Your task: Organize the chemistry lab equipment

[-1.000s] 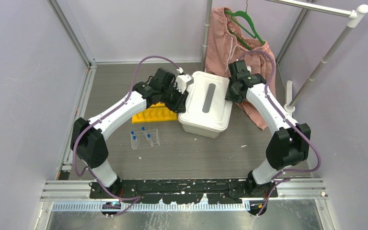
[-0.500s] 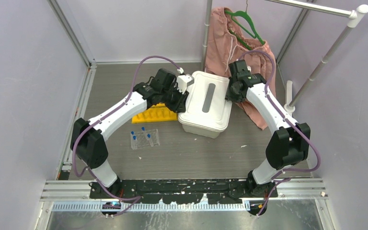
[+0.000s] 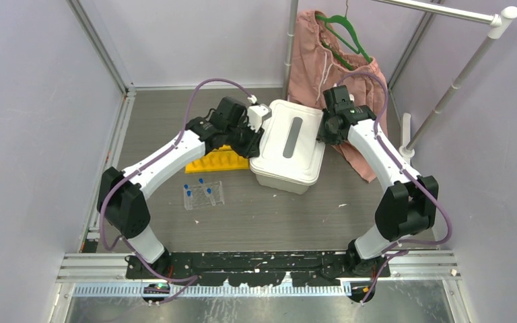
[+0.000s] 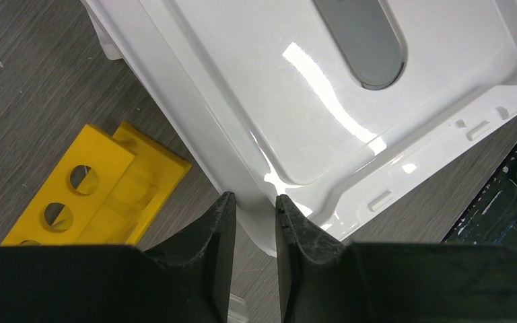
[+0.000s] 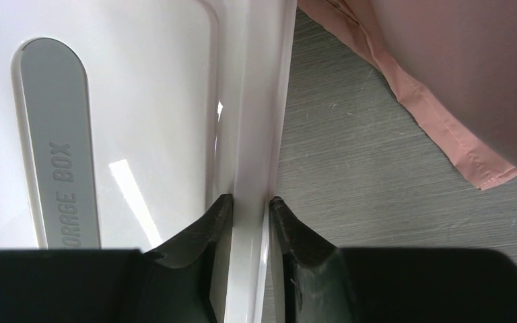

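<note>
Lid (image 3: pixel 272 145) of a white storage box (image 3: pixel 284 180) is gripped from both sides, at the middle of the table (image 3: pixel 276 215) toward its far edge. The left gripper (image 4: pixel 250 202) is closed on the lid's left rim near a corner, with one black finger seen on each side of the raised edge in the left wrist view. The right gripper (image 5: pixel 246 202) is pinched on the opposite long rim, the white edge being held between its two fingers. The lid is not raised off the box. A grey handle strip (image 3: pixel 293 137) is set into the lid's middle, and the letters "ORAGE BOX" are read on it in the right wrist view. The yellow tube rack (image 3: pixel 215 161) is laid flat on the table just beside the box's left side, partly covered by the left arm, with round holes seen in its top. The clear plastic grid rack (image 3: pixel 204 196) is placed nearer the table's near edge, apart from the yellow rack, with small blue-capped tubes (image 3: pixel 200 181) stood in it. Pink shorts (image 3: pixel 309 54) are hung on a green hanger (image 3: pixel 350 31) at the far right corner
</note>
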`<action>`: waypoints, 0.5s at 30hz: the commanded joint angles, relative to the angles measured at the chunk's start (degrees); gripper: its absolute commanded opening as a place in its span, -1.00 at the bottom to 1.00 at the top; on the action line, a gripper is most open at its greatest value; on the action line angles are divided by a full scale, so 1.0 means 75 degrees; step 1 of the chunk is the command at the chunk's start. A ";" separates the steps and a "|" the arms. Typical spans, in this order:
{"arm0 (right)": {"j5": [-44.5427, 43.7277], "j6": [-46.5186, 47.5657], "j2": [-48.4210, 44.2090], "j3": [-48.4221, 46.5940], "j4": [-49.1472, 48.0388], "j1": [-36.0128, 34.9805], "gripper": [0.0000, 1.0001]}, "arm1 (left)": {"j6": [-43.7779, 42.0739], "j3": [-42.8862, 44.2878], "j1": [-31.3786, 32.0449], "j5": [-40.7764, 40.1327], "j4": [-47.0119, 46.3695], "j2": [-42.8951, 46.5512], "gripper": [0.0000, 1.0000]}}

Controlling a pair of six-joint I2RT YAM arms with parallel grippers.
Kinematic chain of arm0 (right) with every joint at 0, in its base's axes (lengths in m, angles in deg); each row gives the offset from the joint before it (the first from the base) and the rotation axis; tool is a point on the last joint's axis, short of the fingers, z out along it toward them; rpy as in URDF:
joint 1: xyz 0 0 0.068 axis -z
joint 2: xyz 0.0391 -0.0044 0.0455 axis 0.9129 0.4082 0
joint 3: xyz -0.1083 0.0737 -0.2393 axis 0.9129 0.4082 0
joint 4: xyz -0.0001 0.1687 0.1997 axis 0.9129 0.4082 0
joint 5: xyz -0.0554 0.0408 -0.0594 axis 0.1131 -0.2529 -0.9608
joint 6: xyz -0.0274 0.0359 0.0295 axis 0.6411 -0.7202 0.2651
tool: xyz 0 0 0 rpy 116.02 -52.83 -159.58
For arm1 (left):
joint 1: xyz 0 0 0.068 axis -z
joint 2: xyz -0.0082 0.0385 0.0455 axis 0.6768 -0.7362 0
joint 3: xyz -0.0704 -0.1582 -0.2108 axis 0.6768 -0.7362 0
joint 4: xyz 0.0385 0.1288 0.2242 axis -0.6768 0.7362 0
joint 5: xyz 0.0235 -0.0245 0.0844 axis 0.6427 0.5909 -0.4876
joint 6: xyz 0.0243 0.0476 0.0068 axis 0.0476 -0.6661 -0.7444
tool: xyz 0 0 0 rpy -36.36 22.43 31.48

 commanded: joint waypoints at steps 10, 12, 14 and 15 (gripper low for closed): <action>0.0696 -0.0172 -0.0407 0.0158 -0.0122 -0.0079 -0.41 | 0.0021 -0.0694 0.0071 0.0244 0.0460 0.0347 -0.47; 0.0695 -0.0178 -0.0433 0.0218 -0.0117 -0.0084 -0.41 | 0.0021 -0.0664 0.0065 0.0264 0.0446 0.0360 -0.47; 0.0695 -0.0161 -0.0482 0.0289 -0.0159 -0.0075 -0.41 | 0.0022 -0.0634 0.0089 0.0372 0.0459 0.0374 -0.48; 0.0710 -0.0160 -0.0501 0.0306 -0.0172 -0.0074 -0.41 | 0.0019 -0.0644 0.0121 0.0401 0.0466 0.0380 -0.47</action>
